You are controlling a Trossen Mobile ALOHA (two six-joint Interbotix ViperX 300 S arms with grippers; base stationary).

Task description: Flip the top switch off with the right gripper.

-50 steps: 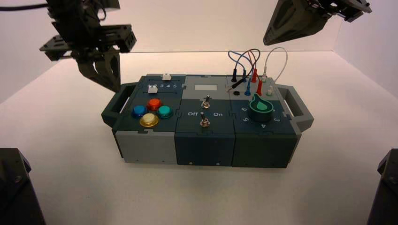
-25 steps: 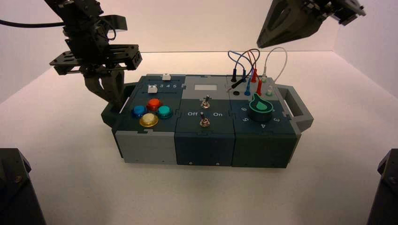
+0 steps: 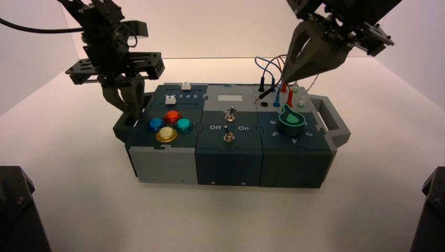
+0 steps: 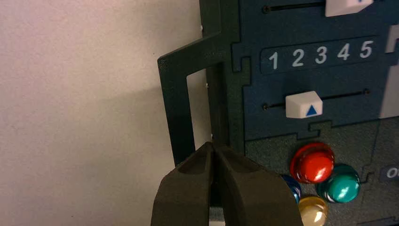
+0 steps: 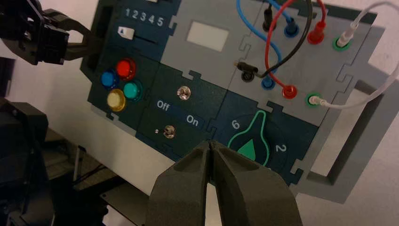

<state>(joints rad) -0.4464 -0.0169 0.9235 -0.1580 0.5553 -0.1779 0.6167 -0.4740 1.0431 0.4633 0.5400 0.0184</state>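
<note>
The top switch [image 3: 229,114] is a small silver toggle on the box's dark middle panel, just in front of a white label; it is also seen in the right wrist view [image 5: 183,92], above the words Off and On. My right gripper [image 3: 286,79] hangs shut over the wires at the box's back right, above and to the right of the switch, and touches nothing. In its own wrist view the right gripper [image 5: 209,143] has both tips pressed together. My left gripper [image 3: 130,110] is shut by the box's left handle [image 4: 176,113].
A second silver toggle [image 3: 228,136] sits in front of the top one. A green pointed knob [image 3: 292,119] and plugged red, blue, black and white wires [image 3: 278,68] fill the right section. Coloured push buttons [image 3: 168,126] and two white sliders [image 4: 304,104] fill the left.
My right gripper has come down and leftward from the upper right corner to just above the wires. My left gripper has shifted right and lower, toward the box's left handle.
</note>
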